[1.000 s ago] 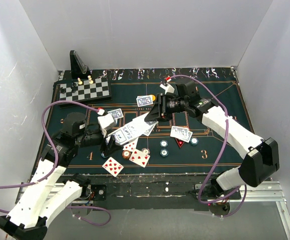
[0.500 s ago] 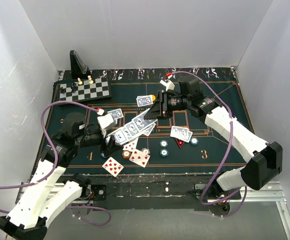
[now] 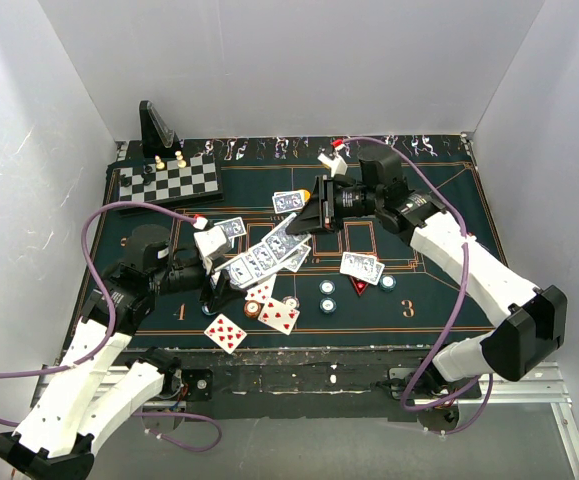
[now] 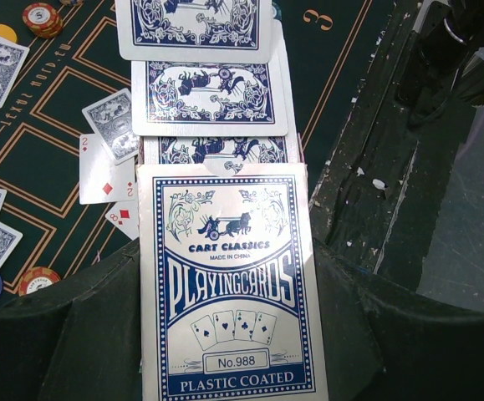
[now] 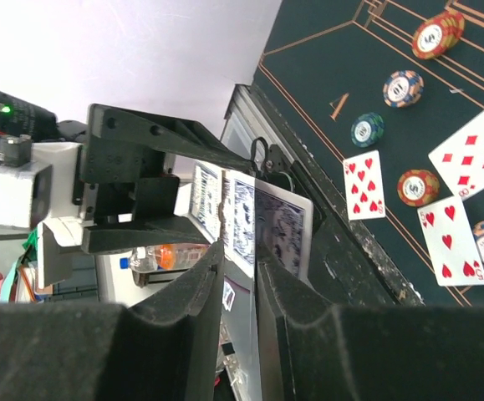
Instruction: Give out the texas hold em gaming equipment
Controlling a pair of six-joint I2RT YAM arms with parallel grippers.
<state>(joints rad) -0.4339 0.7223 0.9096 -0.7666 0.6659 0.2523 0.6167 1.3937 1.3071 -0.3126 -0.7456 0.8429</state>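
Observation:
My left gripper (image 4: 225,330) is shut on a blue-and-white playing-card box (image 4: 229,292), held well above the green felt. Blue-backed cards (image 4: 212,96) fan out of the box in a row, and the overhead view shows the same fan (image 3: 269,255). My right gripper (image 5: 240,284) is at the far end of the fan (image 3: 304,228). Its jaws flank the end card (image 5: 279,225) with a narrow gap still showing. Face-up red cards (image 3: 226,332) and several poker chips (image 3: 327,288) lie on the felt, and a red triangle marker (image 3: 358,285) lies near them.
The chessboard with pawns (image 3: 169,180) and a black angled stand (image 3: 156,125) sit at the back left. Loose face-down cards (image 3: 362,267) lie mid-table. White walls enclose three sides. The table's dark front edge (image 3: 299,350) runs just past the face-up cards.
My right gripper shifted slightly toward the far side at the fan's end, and its jaws narrowed around the end card. The left arm and the box stayed put.

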